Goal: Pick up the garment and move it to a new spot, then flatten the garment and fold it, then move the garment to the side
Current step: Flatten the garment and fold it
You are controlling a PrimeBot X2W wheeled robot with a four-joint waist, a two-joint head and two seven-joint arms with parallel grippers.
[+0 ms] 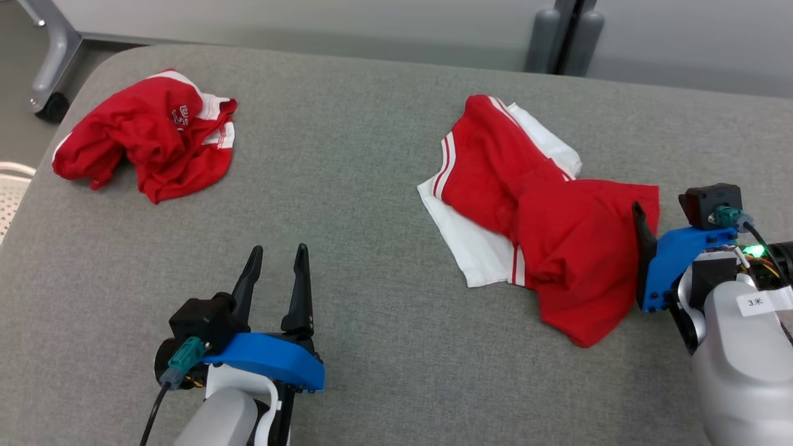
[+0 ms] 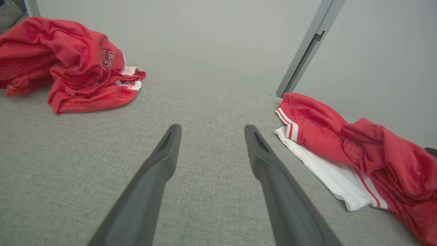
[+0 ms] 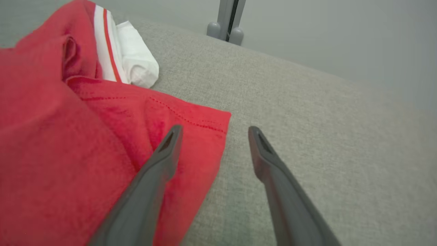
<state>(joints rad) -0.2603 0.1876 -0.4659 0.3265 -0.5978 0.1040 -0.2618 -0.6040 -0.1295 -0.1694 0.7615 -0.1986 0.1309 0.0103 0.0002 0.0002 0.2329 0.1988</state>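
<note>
Head: my left gripper (image 1: 279,248) is nearest, jaws wide, empty, well left of the garment (image 1: 533,210) on the table (image 1: 372,155). My right gripper (image 1: 639,214) is at its right edge.
Left wrist: heap (image 2: 68,65) far left of garment.
Right wrist: jaws wide, empty, one finger over garment's hem.

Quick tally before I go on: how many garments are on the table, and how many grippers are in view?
Red-and-white garments: 2, the bunched garment at far left and the half-spread garment at right.
Grippers: 2, the left gripper and the right gripper, both open and empty.
Total: 4
</note>
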